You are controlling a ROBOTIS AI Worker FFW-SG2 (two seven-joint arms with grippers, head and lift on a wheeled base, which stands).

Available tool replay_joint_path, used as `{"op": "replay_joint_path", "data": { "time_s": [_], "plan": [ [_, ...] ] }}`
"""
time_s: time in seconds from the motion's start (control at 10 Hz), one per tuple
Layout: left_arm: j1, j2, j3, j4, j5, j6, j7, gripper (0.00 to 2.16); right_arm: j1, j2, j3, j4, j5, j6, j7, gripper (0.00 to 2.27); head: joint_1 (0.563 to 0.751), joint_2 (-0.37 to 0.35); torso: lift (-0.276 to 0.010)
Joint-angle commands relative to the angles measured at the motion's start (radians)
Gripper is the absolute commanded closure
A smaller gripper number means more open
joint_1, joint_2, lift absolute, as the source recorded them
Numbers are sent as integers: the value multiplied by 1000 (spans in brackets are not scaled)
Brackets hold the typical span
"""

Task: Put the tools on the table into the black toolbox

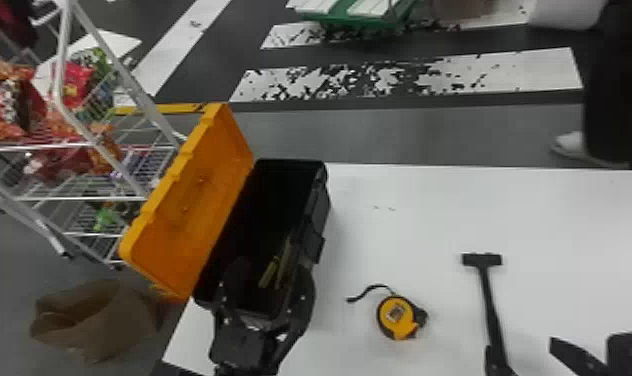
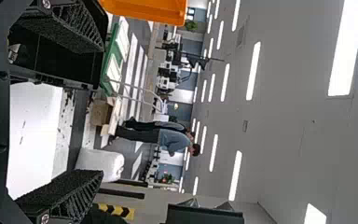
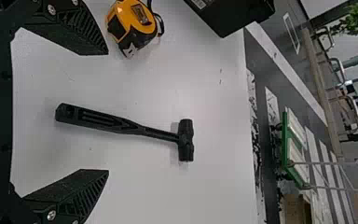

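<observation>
Table [image 1: 430, 225], plain white, striped floor [image 1: 525, 70] beyond, left claw [image 1: 268, 274] released, right claw [image 1: 587, 339] released

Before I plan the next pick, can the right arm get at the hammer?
Likely yes: the right gripper is open and near the black hammer, whose handle lies uncovered, with nothing visible in between.

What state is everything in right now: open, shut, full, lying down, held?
Black toolbox: open, yellowish items inside
Orange lid: swung open
Tape measure: on the table, ungripped, strap trailing out
Hammer: lying down, ungripped
Left gripper: open, at the toolbox's near end
Right gripper: open, over the hammer's handle end
Wire cart: loaded with colorful packages
</observation>
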Motion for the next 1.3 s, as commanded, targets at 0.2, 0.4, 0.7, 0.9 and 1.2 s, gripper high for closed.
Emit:
{"op": "replay_joint_path", "data": {
  "time_s": [0.2, 0.4, 0.7, 0.9, 1.2],
  "plan": [
    [-4, 12, -8, 8, 2, 2, -2, 70, -101, 2, 29, -5, 7, 217, -79, 124, 695, 318, -39],
    [-4, 15, -14, 6, 2, 5, -3, 70, -136, 2, 39, -17, -5, 266, -108, 124, 695, 310, -39],
    [-11, 26, -19, 6, 2, 14, -3, 70, -194, 2, 49, -23, -7, 422, -160, 151, 695, 295, -39],
    [-12, 33, -23, 5, 0, 24, -3, 73, -239, 2, 79, -23, -13, 560, -220, 151, 695, 282, -39],
    [-15, 49, -29, 0, 0, 36, -2, 73, -280, 2, 109, -23, -28, 613, -260, 171, 695, 287, -39]
  ]
}}
